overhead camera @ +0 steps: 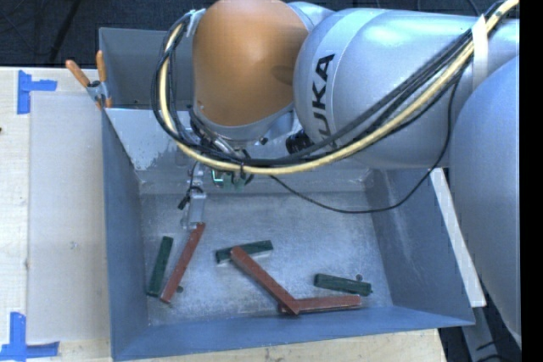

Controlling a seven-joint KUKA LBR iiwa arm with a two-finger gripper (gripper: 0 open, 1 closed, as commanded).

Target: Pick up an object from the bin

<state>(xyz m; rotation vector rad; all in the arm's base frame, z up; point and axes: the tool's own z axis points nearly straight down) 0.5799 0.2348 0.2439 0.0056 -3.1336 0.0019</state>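
Observation:
My gripper point(193, 209) hangs under the arm's wrist over the left part of the bin, low above the floor. Its tip stands right at the upper end of a red-brown flat stick point(182, 264) that lies slanted on the bin floor. Whether it touches the stick I cannot tell. A dark green bar point(159, 265) lies just left of that stick, almost parallel to it. Another short dark green bar point(245, 251) lies to the right, near the middle of the floor.
Two red-brown sticks, one end lying over the other, run from the middle of the floor toward the front edge. A third dark green bar point(342, 284) lies at the front right. The arm's large body and cables cover the back of the bin.

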